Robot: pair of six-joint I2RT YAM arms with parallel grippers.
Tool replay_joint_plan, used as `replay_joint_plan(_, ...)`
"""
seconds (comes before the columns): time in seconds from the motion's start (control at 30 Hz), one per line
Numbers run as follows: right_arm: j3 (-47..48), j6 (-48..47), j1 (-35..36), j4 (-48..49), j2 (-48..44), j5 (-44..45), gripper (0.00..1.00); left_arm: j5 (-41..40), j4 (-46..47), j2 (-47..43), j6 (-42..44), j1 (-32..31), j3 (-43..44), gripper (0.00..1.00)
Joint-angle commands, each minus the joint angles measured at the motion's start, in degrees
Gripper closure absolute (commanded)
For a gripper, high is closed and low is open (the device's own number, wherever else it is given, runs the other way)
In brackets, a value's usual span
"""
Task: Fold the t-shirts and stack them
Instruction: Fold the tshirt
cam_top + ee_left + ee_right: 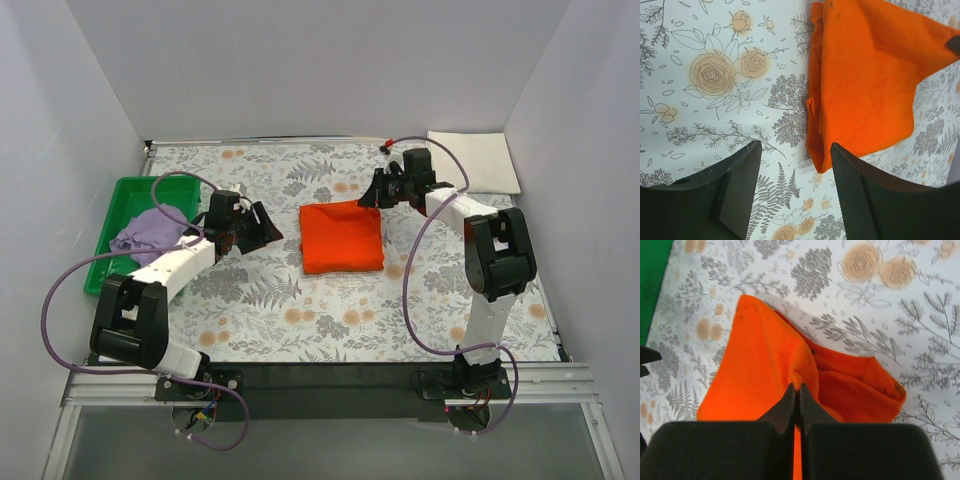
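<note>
The bright orange t-shirt [341, 238] lies folded in the middle of the table. My right gripper [372, 197] is at its far right corner; in the right wrist view the gripper [796, 388] is shut on a pinch of the orange cloth [760, 370], lifting that edge. My left gripper [266, 233] is open and empty just left of the shirt; in the left wrist view it [796, 150] hovers over the tablecloth beside the shirt's edge [865, 85]. The pale lilac t-shirt [150, 232] lies crumpled in the green tray. The cream-white t-shirt [474, 160] lies flat at the back right.
The green plastic tray [122, 192] stands at the left edge of the floral tablecloth [300, 310]. White walls close in the back and both sides. Purple cables loop from both arms.
</note>
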Motion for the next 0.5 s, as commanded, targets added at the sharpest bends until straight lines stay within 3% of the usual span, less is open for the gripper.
replay_joint_plan(0.0, -2.4, -0.4, -1.0, 1.4, 0.7, 4.0, 0.99, 0.4, 1.4, 1.5, -0.9, -0.1, 0.9, 0.46)
replay_joint_plan(0.2, -5.7, 1.1, -3.2, 3.8, 1.2, 8.3, 0.99, 1.5, 4.4, 7.3, -3.3, -0.7, 3.9, 0.53)
replay_joint_plan(0.47, -4.7, -0.4, -4.8, 3.6, 5.1, 4.8, 0.99, 1.3, 6.8, 17.7, -4.7, -1.9, 12.1, 0.59)
